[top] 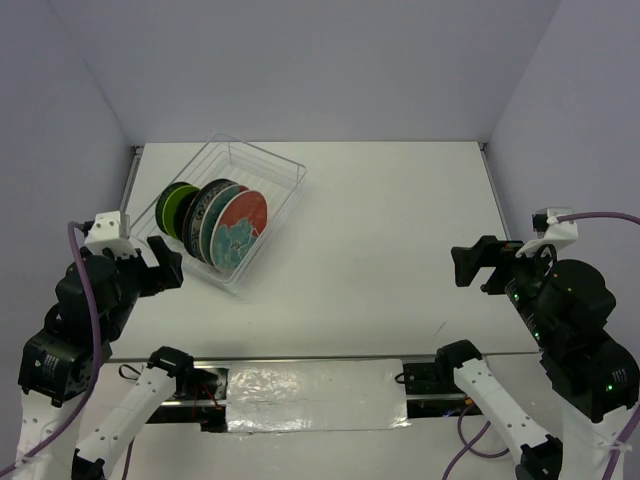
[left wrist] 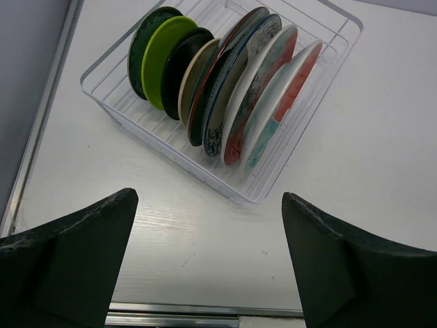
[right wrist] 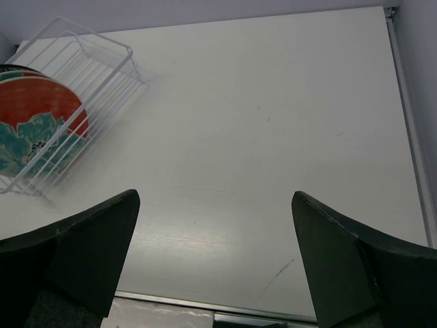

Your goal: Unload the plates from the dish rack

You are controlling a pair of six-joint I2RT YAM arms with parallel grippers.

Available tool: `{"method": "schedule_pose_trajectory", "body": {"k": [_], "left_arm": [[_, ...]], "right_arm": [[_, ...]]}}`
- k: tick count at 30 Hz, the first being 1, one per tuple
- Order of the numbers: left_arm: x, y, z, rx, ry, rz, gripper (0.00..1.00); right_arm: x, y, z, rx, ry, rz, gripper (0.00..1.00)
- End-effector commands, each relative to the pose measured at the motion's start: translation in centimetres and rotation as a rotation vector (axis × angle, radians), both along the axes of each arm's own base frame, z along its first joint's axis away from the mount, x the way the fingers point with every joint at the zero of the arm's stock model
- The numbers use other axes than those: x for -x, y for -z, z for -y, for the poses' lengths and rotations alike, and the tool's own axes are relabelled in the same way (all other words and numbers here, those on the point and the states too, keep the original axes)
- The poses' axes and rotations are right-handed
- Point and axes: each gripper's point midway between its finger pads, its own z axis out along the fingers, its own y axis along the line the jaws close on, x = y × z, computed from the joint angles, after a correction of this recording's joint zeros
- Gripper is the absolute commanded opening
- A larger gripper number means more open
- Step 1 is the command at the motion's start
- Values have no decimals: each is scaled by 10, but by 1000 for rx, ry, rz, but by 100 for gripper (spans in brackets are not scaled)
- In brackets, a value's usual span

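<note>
Shows the plates (top: 222, 218) packed on edge in a tight row inside the dish rack (top: 283, 172), a white wire basket set askew on the far left part of the table (top: 400, 230). Puts a red-and-teal floral plate (left wrist: 285, 96) at the front of the row, followed by pale, speckled and dark ones leaning on each other, with a bright green plate (left wrist: 166, 60) and a dark green plate (left wrist: 142, 48) closing the other end. Finds the left gripper (top: 168, 265) just beside the rack's near left side, raised off the table and apart from both wire and plates, jaws spread wide with nothing between them. Looks down, from that wrist, on the whole row, with the rack lying ahead of the black fingers (left wrist: 68, 253) and its near corner roughly in line with the gap between them. Places the right gripper (top: 462, 268) well apart at the table's right side, turned toward the rack, likewise gaping and holding nothing. Catches, from that wrist, only one end of the rack and the floral plate at the upper left, beyond a wide stretch of white tabletop.
</note>
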Motion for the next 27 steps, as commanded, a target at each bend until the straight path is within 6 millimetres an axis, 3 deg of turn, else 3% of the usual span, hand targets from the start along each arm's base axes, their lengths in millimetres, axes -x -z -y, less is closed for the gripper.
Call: {"method": "schedule_pose_trajectory", "body": {"k": [1,6,11,13,17,21,25,27], "left_arm": [[-3,-14,-3,23,-24,64,99],[-5,-20,5,43,12,95,99],[-18,-35,19,39,86,113,100],[-25,-44,24,38,101,124,100],[-74,-53,49,17,167,74,96],[-116,-39,73,-36,175,-23,92],[-140,-17,100,-179,185,-107,89],[-146,-6,98,-249,158,-149,86]], "right_arm": [[0,-9,0,1,-4,30,100],[0,-11,-6,4,-42,43,100],[3,-6,-43,-18,-257,46,100],[-1,0,-45,-10,-262,15,100],[-14,-3,-36,9,-192,-21,100],[-30,3,-36,38,-162,-79,100],[-41,13,-42,65,-174,-124,100],[-44,19,-45,74,-186,-143,100]]}}
